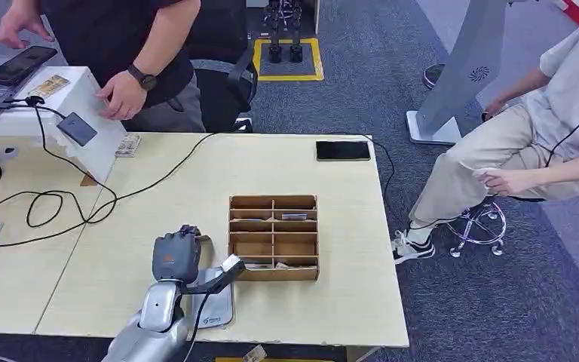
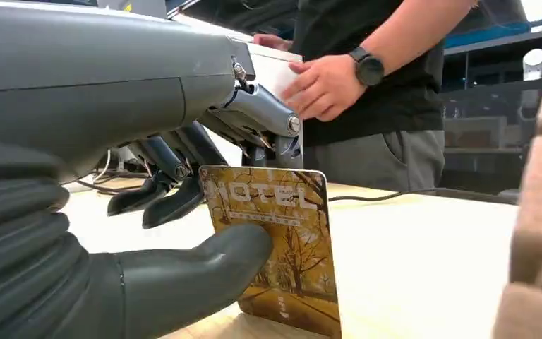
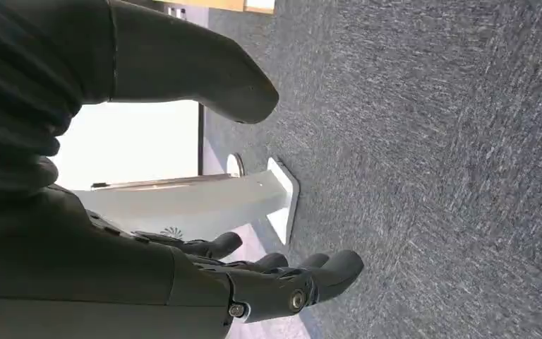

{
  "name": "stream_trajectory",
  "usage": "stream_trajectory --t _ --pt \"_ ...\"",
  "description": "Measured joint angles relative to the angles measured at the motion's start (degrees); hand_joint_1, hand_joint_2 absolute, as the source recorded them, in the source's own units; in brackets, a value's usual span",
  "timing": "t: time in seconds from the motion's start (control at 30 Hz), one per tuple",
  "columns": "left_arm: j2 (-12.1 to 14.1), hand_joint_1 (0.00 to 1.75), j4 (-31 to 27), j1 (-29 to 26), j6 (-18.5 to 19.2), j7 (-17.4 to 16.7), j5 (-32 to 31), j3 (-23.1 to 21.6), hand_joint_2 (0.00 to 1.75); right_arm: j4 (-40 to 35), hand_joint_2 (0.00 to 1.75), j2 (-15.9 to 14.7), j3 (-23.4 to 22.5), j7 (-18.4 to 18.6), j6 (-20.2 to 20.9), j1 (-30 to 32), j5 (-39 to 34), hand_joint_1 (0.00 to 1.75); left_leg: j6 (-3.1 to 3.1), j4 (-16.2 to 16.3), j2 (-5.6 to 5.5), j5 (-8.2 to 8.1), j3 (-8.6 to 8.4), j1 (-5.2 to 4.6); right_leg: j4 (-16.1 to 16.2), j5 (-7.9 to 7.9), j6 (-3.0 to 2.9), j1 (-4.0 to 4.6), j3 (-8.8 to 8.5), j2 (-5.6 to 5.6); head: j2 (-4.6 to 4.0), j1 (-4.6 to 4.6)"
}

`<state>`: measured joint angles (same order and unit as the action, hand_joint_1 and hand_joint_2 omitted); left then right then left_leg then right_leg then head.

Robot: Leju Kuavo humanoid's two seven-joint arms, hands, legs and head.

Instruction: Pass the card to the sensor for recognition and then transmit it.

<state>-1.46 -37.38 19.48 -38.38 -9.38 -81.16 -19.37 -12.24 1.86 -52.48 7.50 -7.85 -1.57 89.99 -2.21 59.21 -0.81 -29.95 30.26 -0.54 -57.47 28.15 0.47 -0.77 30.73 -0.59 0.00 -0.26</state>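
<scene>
Left hand (image 2: 113,212) pinches card (image 2: 282,247) between thumb and fingers (image 2: 169,201).

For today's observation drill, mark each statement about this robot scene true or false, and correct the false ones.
1. The left hand holds a card printed HOTEL. True.
2. The right hand holds a second card. False: it is empty, fingers apart, above grey carpet.
3. The cardboard organiser lies on the floor. False: it sits on the table.
4. A black phone lies near the table's far edge. True.
5. The card is touching the sensor. False: it is far from it.
</scene>
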Motion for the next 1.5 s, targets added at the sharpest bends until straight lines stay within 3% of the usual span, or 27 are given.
stream_trajectory --t 0.43,0.57,0.67,0.73,0.93,1.07,1.5 --pt "-0.4 1.75 0.4 0.0 -0.8 2.3 2.4 0.5 1.75 0.0 1.75 -0.1 0.0 0.0 -0.2 0.0 0.0 0.0 0.0 0.0 -0.02 0.01 -0.13 0.0 0.0 0.0 0.0 0.0 -0.14 0.03 0.0 0.0" --pt "-1.7 1.75 -1.1 -1.3 -2.0 11.2 12.5 3.0 1.75 0.0 1.75 -0.1 0.0 0.0 -0.3 0.1 0.0 0.0 0.0 0.0 -0.02 0.01 -0.13 -0.01 0.0 0.0 0.0 0.0 -0.09 0.03 0.0 0.0" --pt "-3.5 1.75 -4.9 -2.9 -1.4 19.0 23.6 5.4 1.75 0.0 1.75 -0.1 0.0 0.0 -0.5 0.3 0.0 0.0 -0.02 0.0 -0.01 0.02 0.0 0.0 0.0 -0.01 0.0 0.0 0.06 0.0 0.0 0.0" --pt "-4.3 1.75 -8.4 -3.5 0.5 21.3 30.1 5.4 1.75 0.0 1.75 -0.1 0.0 0.0 -0.8 0.3 0.0 0.0 -0.02 0.0 0.03 0.03 0.09 0.0 0.0 -0.03 -0.01 0.0 0.16 -0.02 0.0 0.0" --pt "-6.0 1.75 -20.6 -4.7 6.8 24.2 45.9 5.4 1.75 0.0 1.75 0.0 0.0 0.0 -1.2 0.6 0.0 0.0 -0.02 0.0 0.03 0.03 0.33 0.0 0.0 -0.05 0.01 0.0 0.4 -0.04 0.0 0.0" --pt "-6.9 1.75 -26.2 -4.7 9.2 25.4 51.5 5.4 1.75 0.0 1.75 0.2 0.0 0.0 -1.2 0.6 0.0 0.0 -0.02 0.0 0.04 0.03 0.4 0.0 0.0 -0.05 0.01 0.0 0.49 -0.04 0.0 0.0" --pt "-7.2 1.75 -31.3 -3.3 11.7 25.3 56.0 5.0 1.75 0.0 1.75 0.6 0.7 0.0 -1.2 0.6 0.0 0.0 -0.02 0.0 0.06 0.03 0.43 0.0 0.0 -0.05 0.01 0.01 0.53 -0.06 0.0 0.0"
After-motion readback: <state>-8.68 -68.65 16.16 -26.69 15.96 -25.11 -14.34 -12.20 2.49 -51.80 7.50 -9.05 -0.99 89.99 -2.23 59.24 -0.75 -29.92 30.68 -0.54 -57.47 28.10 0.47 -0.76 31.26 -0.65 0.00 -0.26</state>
